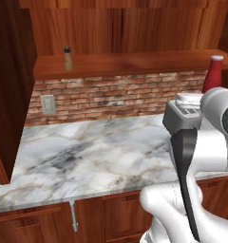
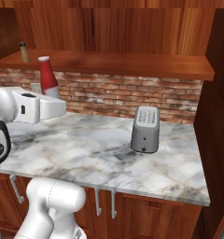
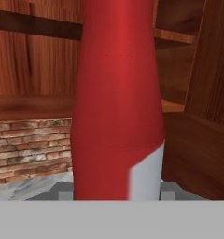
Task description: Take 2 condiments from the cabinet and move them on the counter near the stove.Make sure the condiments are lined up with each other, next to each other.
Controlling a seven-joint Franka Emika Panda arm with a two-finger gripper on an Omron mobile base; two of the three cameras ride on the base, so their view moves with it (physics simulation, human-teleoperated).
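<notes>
Marble counter (image 2: 109, 149), red squeeze bottle (image 3: 117, 98) upright, clasped in end effector (image 3: 113, 196).

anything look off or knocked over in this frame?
Nothing spilled or tipped. The slim red squeeze bottle is upright, off the wooden shelf, in front of the brick wall. The brown shaker stands upright on the shelf.

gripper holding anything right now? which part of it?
Yes: the slim red squeeze bottle with a pale cap, upright, off the wooden shelf. The hold appears to be on its lower body; finger contact itself isn't clearly visible.
</notes>
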